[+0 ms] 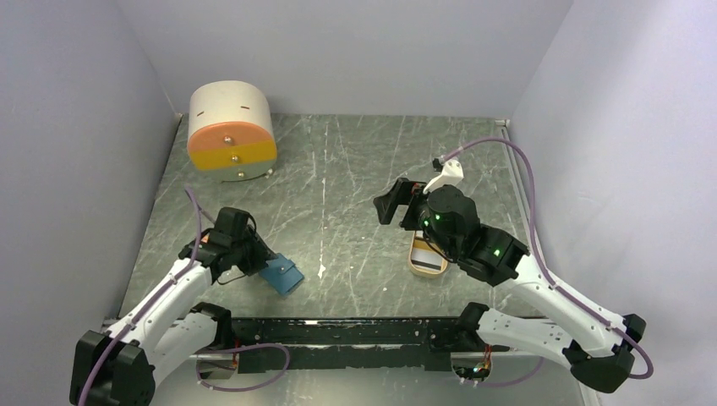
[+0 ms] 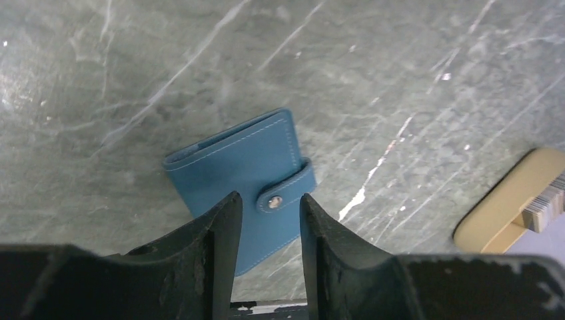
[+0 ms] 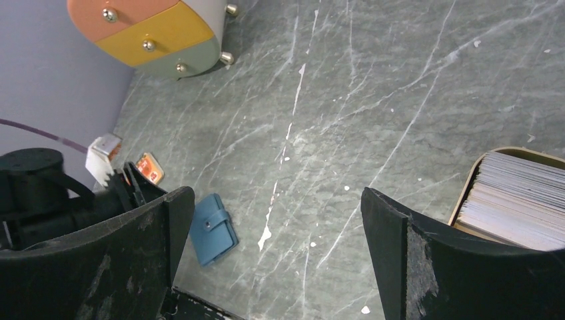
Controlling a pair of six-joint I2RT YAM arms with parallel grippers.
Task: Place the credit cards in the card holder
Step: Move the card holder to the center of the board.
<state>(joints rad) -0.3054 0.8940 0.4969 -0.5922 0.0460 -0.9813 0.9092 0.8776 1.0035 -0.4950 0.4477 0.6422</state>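
None of the credit cards [image 3: 513, 200] is in the card holder [image 2: 246, 173] yet: they sit stacked in the tan tray [image 3: 474, 172], near right. The holder lies snapped shut on the worktop [image 2: 400, 67], near left. Left pincer [image 2: 266, 200] stands narrow over the snap tab, contact indiscernible, nothing held. Right pincer [image 3: 274, 200] gapes wide, empty

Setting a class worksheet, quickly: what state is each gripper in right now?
Left gripper: part open over the card holder, nothing held.
Right gripper: open, empty.
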